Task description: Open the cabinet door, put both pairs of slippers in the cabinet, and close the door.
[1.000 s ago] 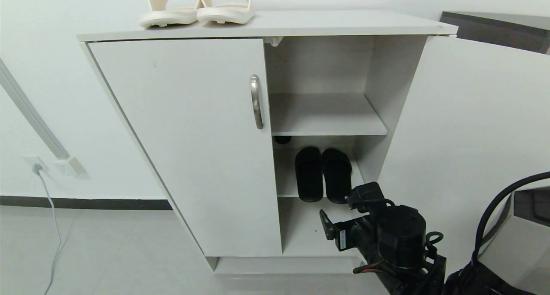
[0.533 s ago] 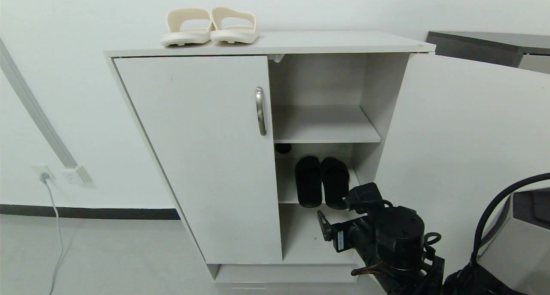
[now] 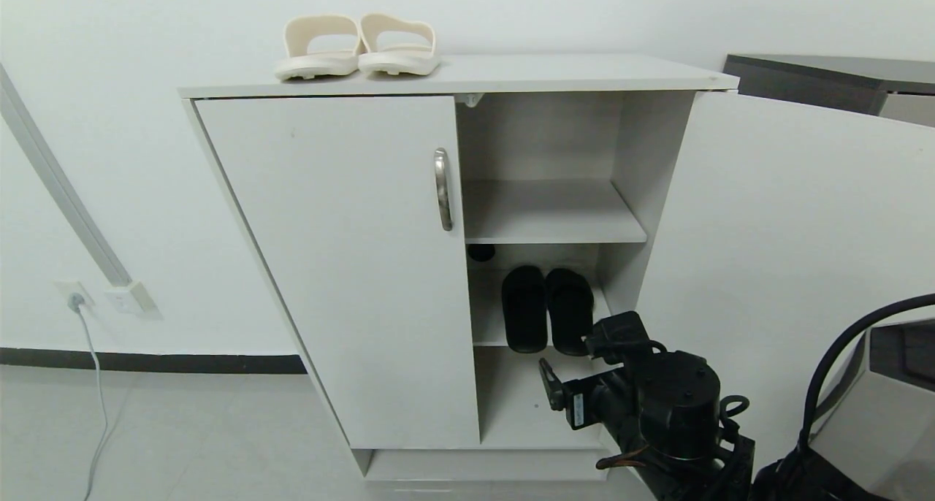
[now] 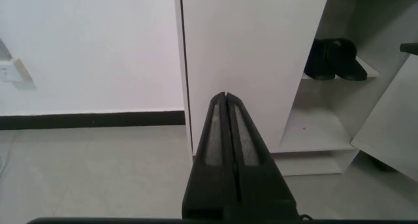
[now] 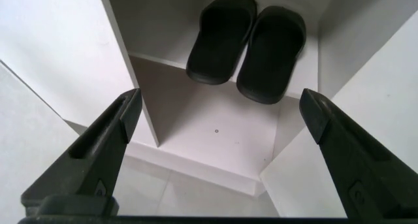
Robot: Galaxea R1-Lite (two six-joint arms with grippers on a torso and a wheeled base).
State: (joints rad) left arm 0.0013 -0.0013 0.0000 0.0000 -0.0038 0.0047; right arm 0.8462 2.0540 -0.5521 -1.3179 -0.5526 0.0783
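Note:
A white cabinet stands with its right door swung open and its left door closed. The beige slippers lie side by side on the cabinet top. On the middle shelf inside sit the black slippers, also seen as black slippers and black slippers. My right gripper hangs open just in front of the lower compartment, below those slippers, with nothing between its fingers. My left gripper is shut and empty, low above the floor, facing the closed left door.
The upper shelf and bottom shelf are bare. A wall socket with a cable and a slanted grey conduit are on the wall at left. A dark-topped unit stands behind the open door.
The whole head picture shifted a second ago, so the camera moved; the cabinet now looks a little farther and lower. Both slipper pairs and the right gripper keep their places.

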